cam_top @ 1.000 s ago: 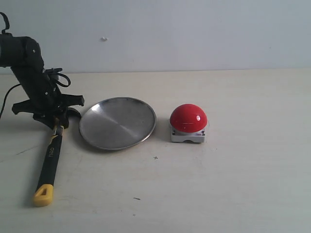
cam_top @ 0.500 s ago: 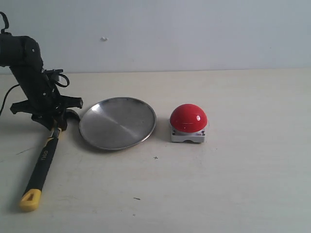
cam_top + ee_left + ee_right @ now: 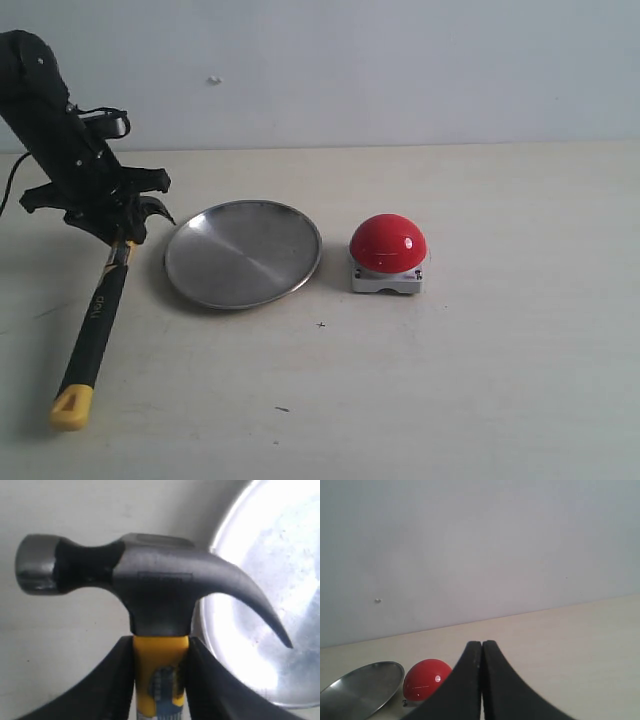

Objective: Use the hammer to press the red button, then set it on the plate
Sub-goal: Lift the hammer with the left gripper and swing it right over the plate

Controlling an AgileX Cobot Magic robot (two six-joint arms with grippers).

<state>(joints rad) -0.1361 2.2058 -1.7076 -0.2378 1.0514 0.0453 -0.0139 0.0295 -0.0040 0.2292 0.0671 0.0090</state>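
Observation:
My left gripper (image 3: 122, 243) (image 3: 161, 652) is shut on the yellow neck of the hammer (image 3: 95, 320) (image 3: 150, 587), just under its dark head. The black handle slants down to the yellow looped end near the table's front left. The claw points toward the silver plate (image 3: 243, 252) (image 3: 270, 580), which lies just right of the head. The red button (image 3: 388, 243) (image 3: 426, 679) sits on its grey base right of the plate. My right gripper (image 3: 482, 645) is shut and empty, out of the exterior view, looking at the button and the plate (image 3: 360, 687) from a distance.
A pale wall (image 3: 400, 70) backs the beige table (image 3: 500, 380). The left arm (image 3: 50, 120) rises over the table's left edge with a cable trailing behind it.
The left arm has risen and leaned back, lifting the hammer's head off the table. The handle's yellow end swung left and then came back a little to the right.

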